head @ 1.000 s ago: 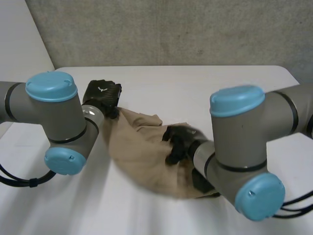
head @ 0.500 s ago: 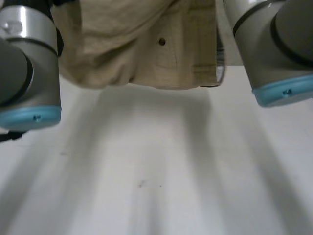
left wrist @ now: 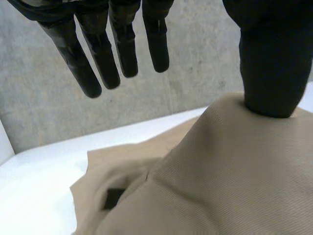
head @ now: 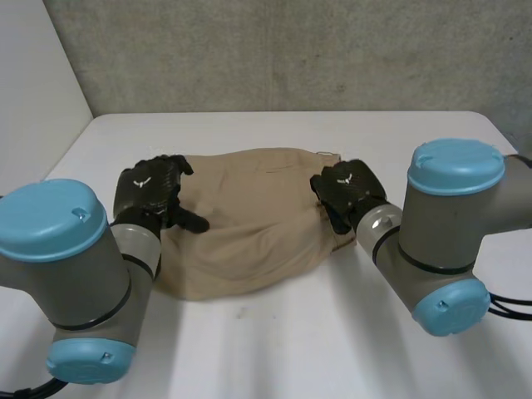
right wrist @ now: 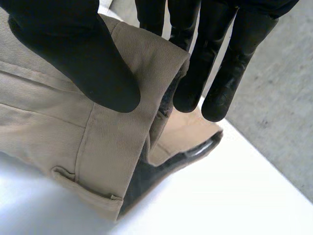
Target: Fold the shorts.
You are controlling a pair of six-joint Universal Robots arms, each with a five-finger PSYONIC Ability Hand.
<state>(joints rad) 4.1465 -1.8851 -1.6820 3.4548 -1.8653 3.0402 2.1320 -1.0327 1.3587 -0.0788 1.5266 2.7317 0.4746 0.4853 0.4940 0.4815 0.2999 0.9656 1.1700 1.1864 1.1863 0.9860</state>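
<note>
The tan shorts [head: 249,224] lie spread on the white table [head: 274,349], between the two hands. The right hand [head: 347,187] pinches the waistband [right wrist: 122,127] at the cloth's right edge, thumb against fingers [right wrist: 230,68]. The left hand [head: 148,189] sits at the left edge with fingers [left wrist: 83,63] straight and apart, off the cloth, and only the thumb [left wrist: 271,73] touching it.

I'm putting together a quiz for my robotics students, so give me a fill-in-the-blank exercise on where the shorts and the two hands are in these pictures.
The shorts lie on a ____ table.
The right hand pinches the shorts' ____ between thumb and fingers.
The left hand is open, only its ____ touching the cloth.
Missing words: white; waistband; thumb.
</note>
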